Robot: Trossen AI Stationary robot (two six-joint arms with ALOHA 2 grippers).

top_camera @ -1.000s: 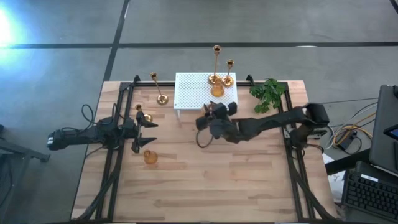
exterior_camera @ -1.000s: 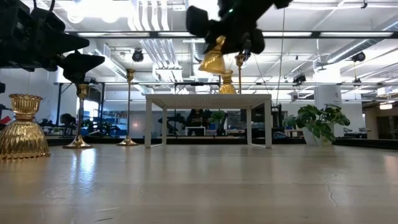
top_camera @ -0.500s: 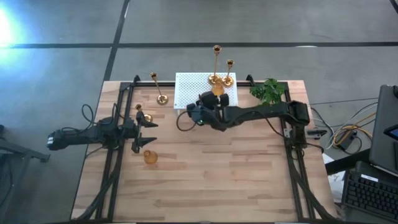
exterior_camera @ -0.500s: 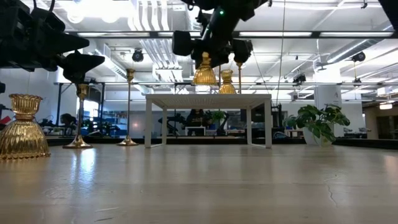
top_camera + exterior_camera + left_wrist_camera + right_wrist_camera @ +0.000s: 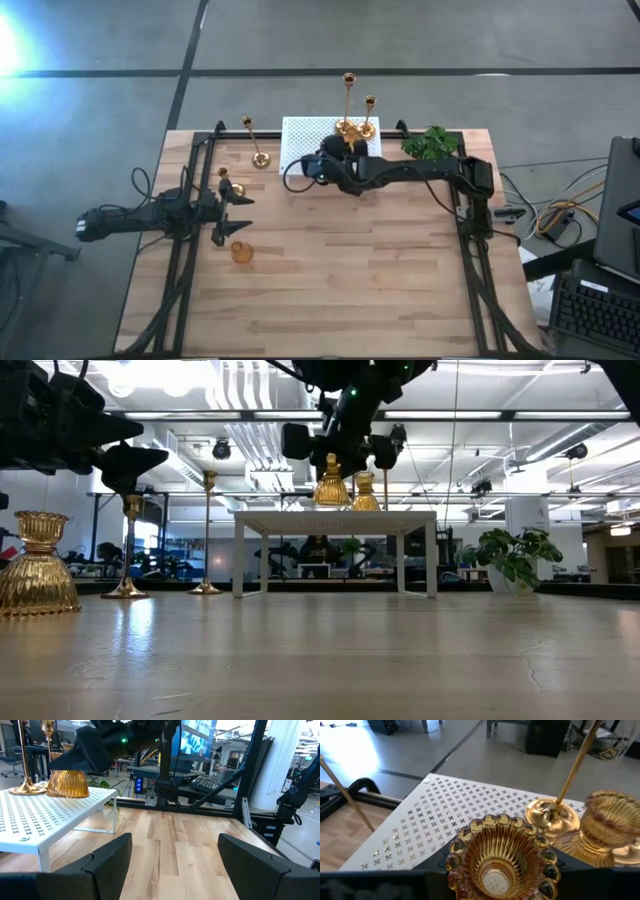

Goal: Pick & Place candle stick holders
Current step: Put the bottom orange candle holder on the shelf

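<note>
A: Right tool is reaching in from 3 o'clock, its fingers clamped around a squat gold holder, cup facing up. It is hanging just over the white perforated stand at 12 o'clock on the worktop. I cannot tell from the low view whether the base is touching yet.

B: Risks?

A: Crowding. A second squat holder and a tall stem's round base are sitting just beside it. My judgement: a sideways drift while lowering is likely to clip them, and the thin stems would be toppling easily. Letting go before the base is seated could also tip it.

B: Left side?

A: Left tool is waiting at 9 o'clock, fingers spread wide, gripping nothing. Holders are standing near it: a squat one at 8 o'clock, a short stem and a taller stem around 10 o'clock. Leafy sprig at 1 o'clock.

B: Any writing?

A: No readable labels or brands anywhere.
</note>
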